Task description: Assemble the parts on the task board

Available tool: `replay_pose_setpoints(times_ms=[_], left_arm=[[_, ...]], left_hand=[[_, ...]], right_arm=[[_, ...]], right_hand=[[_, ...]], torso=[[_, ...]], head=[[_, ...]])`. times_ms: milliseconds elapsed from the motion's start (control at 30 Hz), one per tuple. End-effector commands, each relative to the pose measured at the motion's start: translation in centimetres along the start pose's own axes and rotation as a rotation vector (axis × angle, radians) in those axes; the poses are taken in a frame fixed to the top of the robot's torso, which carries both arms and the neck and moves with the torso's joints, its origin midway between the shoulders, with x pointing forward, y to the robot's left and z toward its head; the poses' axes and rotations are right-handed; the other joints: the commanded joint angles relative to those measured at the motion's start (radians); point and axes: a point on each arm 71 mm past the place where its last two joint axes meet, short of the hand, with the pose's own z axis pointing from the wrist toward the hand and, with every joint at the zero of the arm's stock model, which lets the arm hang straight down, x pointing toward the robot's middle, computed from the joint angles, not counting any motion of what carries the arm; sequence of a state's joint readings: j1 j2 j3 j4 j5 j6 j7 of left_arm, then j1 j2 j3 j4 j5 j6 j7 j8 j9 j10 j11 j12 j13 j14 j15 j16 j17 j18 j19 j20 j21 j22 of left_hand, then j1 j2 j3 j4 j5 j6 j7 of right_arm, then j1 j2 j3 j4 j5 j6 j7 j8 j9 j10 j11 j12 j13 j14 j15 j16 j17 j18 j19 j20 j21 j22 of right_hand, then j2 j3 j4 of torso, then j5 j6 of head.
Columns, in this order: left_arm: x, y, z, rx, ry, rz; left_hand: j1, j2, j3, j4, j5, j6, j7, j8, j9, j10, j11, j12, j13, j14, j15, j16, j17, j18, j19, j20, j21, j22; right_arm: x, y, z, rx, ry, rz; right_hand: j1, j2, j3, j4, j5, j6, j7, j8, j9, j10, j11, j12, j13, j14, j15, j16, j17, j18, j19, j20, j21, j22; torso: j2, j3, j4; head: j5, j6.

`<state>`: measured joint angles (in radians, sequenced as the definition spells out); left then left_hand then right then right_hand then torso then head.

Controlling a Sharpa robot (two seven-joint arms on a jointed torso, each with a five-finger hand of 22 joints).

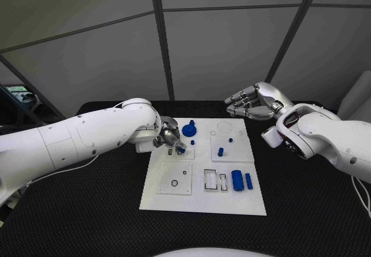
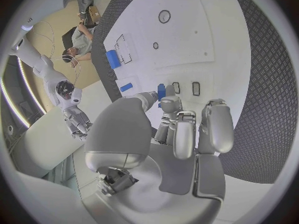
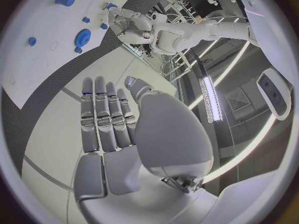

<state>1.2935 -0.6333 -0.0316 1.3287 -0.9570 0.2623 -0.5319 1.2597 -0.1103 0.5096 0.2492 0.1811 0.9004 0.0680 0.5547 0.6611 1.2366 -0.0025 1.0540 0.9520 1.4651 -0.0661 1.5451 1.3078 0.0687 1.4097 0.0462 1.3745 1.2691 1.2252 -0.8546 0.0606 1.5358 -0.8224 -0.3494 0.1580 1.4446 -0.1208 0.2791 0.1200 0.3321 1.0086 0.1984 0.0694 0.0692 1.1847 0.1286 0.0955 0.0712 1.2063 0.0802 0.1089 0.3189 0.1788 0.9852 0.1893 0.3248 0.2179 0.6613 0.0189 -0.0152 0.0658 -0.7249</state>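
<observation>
Head view first — the task board (image 1: 202, 201) lies in the middle of the frame on the black table (image 1: 93, 214), and the left hand (image 1: 170, 136) is down over its upper left part, fingers bunched around a small blue part (image 1: 180, 150) by the slots there. From the left wrist view that blue part (image 2: 161, 91) sits right at the fingertips (image 2: 171, 104), apparently pinched, though whether it is truly gripped or just touched I cannot tell. The right hand (image 1: 253, 103) hovers at the upper right of the frame, beyond the board's far edge, fingers straight and side by side, holding nothing — released. Other pieces wait: a blue gear (image 1: 189, 129) near the board's top, a short blue peg (image 1: 220, 152) standing centre-right, a fat blue cylinder (image 1: 237, 180) and a thinner blue bar (image 1: 248, 181) at the lower right. These look like small, light, rigid plastic pieces — smooth enough to slip, so my call is a fingertip pinch across the sides, near the middle, kept upright for the slot
</observation>
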Motion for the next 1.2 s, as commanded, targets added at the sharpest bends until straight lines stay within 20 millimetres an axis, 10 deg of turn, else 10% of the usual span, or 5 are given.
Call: replay_pose_setpoints(times_ms=[33,533,1200], left_arm=[[-0.3,-0.2,-0.4,0.027,-0.063,-0.086],[0.9,0.9,-1.3,0.021,-0.216,-0.078],[2.1,0.3,0.6,-0.004,-0.228,-0.018]], left_hand=[[-0.023,-0.001,0.181,-0.171,0.003,-0.006,-0.002,0.006,0.005,-0.005,-0.005,-0.006,-0.006,0.096,0.001,0.0,0.237,-0.001,-0.002,0.0,-0.004,0.001],[-0.051,-0.011,0.217,-0.2,0.007,-0.005,-0.004,0.016,0.017,0.013,-0.007,0.01,0.007,0.101,-0.001,0.013,0.25,-0.005,0.012,-0.002,0.011,0.026],[-0.059,-0.014,0.223,-0.204,0.01,-0.005,-0.004,0.018,0.019,0.014,-0.008,0.01,0.006,0.102,-0.002,0.015,0.253,-0.006,0.014,-0.002,0.013,0.03]], right_arm=[[-0.1,0.0,0.1,-0.004,0.005,-0.005],[-0.6,-0.3,0.0,-0.003,-0.024,-0.014],[-0.6,-0.4,0.2,-0.006,-0.025,-0.017]], right_hand=[[-0.001,0.005,0.001,-0.006,0.005,0.005,0.002,0.0,0.001,0.006,0.001,0.003,-0.001,0.005,0.0,-0.004,-0.002,0.003,0.004,0.0,-0.005,-0.001],[-0.008,0.003,-0.001,-0.003,0.008,0.004,0.003,0.0,0.0,0.005,0.002,0.003,-0.002,0.004,0.001,-0.006,-0.003,0.003,0.004,0.001,-0.009,-0.004],[-0.013,0.003,-0.002,-0.001,0.009,0.004,0.003,0.0,0.0,0.004,0.002,0.003,-0.003,0.004,0.002,-0.007,-0.004,0.003,0.005,0.001,-0.011,-0.005]], torso=[[-0.001,0.002,0.0074],[-0.014,0.0148,0.0305],[-0.013,0.013,0.0326]], head=[[-0.001,-0.001],[0.0,-0.019],[-0.002,-0.021]])
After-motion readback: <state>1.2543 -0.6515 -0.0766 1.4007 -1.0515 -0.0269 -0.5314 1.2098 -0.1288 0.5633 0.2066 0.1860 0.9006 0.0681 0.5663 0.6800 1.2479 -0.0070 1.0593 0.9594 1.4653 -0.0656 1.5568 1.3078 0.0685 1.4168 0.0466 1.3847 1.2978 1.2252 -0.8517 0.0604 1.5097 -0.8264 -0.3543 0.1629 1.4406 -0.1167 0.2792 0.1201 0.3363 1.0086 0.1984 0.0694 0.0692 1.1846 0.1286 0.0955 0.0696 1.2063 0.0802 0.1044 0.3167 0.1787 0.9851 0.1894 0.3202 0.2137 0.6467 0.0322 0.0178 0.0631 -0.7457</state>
